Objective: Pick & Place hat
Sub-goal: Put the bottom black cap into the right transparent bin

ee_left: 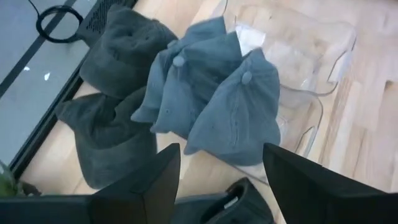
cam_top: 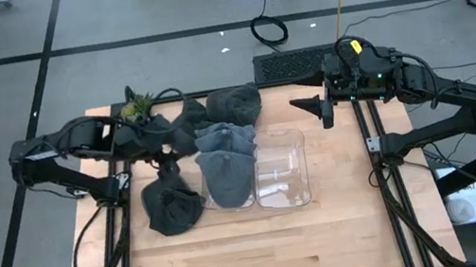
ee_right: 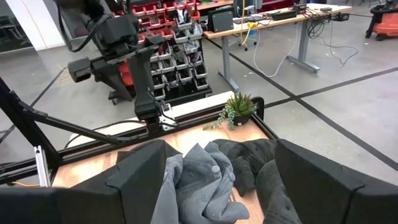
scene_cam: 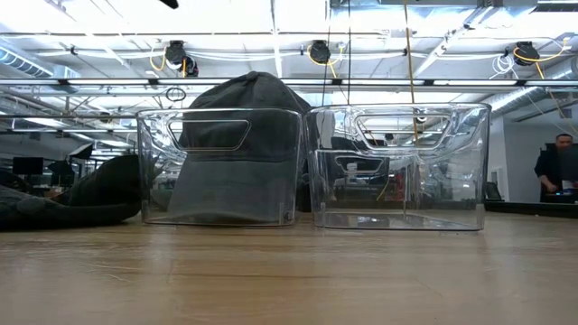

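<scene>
progress: several grey hats sit in left clear bin [cam_top: 247, 199] | right bin [cam_top: 282, 167] holds no hat | several hats left on desk [cam_top: 267, 253] | left gripper [ee_left: 221, 177] fingers apart, holding nothing, above the pile | right gripper [cam_top: 324, 106] fingers apart, waiting far right

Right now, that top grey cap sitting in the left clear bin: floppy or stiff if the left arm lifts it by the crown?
Probably floppy: the grey cap creases like soft fabric and drapes over the left clear bin rim. Likely light, and it may drag neighbouring caps overlapping it. The brim could snag the bin wall. The open left gripper hovers to its left.
</scene>
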Tool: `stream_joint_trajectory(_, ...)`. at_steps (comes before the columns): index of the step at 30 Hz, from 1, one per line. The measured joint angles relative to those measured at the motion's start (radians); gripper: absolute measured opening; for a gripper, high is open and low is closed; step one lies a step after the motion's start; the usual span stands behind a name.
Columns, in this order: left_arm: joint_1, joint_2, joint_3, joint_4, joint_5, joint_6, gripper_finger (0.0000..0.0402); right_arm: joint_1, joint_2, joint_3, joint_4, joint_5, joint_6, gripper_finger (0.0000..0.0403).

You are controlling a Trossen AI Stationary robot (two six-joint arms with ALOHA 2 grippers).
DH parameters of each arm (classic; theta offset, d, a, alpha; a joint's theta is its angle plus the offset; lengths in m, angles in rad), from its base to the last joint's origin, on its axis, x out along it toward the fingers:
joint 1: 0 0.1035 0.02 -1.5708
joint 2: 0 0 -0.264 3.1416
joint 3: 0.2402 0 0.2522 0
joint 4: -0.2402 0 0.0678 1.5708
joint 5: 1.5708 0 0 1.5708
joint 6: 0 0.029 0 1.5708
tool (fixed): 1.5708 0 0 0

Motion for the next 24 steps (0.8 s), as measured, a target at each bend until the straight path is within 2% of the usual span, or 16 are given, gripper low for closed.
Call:
stream_joint_trajectory(6, 0.000, -0.021, 0.000, -0.102, -0.016, -0.103, 0.0232, 0.000, 0.000, 0.000, 0.000, 0.000, 0.000, 0.0290)
stream_joint_trajectory(12, -0.046, -0.022, 0.000, -0.275, 0.048, -0.265, 0.0216, 0.000, 0.000, 0.000, -0.002, 0.000, 0.000, 0.0290)
stream_joint_trajectory(24, -0.205, -0.027, -0.010, -0.269, 0.058, -0.386, 0.0177, 0.000, 0.000, 0.000, -0.028, -0.002, 0.000, 0.0290)
